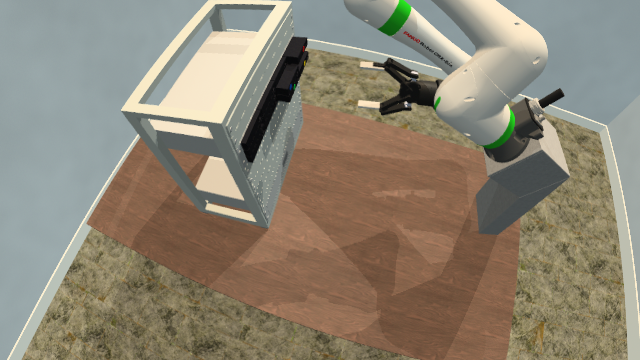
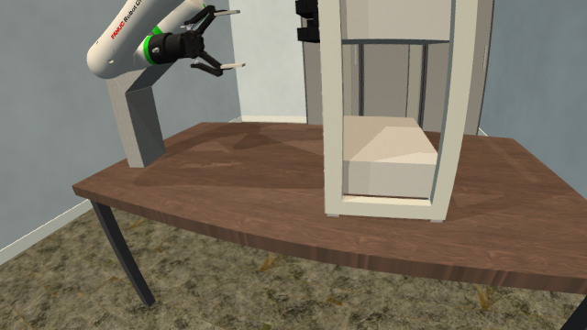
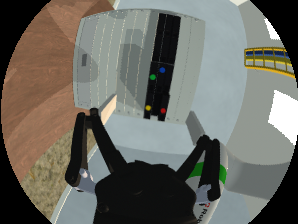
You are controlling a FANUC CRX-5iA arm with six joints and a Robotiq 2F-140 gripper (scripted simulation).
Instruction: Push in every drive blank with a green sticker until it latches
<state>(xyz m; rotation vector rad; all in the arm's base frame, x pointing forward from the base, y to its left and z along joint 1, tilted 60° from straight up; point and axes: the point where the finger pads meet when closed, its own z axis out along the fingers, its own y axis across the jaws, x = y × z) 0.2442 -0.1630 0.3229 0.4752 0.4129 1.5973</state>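
The cream-framed rack [image 1: 150, 117] [image 2: 331, 137] stands upright on the wooden table [image 1: 360, 210] [image 2: 238, 183]. Its grey perforated front [image 1: 280, 150] [image 3: 113, 63] carries a horizontal row of black drive blanks [image 1: 272, 100] [image 3: 164, 63]; the ones toward one end stick out [image 1: 295, 60] [image 2: 306, 20]. In the wrist view small stickers show on the blanks: blue [image 3: 161, 68], green [image 3: 152, 76], yellow [image 3: 148, 107] and red [image 3: 162, 111]. My gripper [image 1: 364, 84] [image 2: 239, 38] [image 3: 153, 108] is open and empty. It hangs in the air at the height of the blanks, facing the rack's front and well apart from it.
The arm's grey pedestal [image 1: 520, 190] [image 2: 133, 115] stands at the table's edge opposite the rack. A large cream box [image 2: 390, 156] lies on the rack's bottom shelf. Walls with a pale skirting [image 1: 612, 165] enclose the floor around the table.
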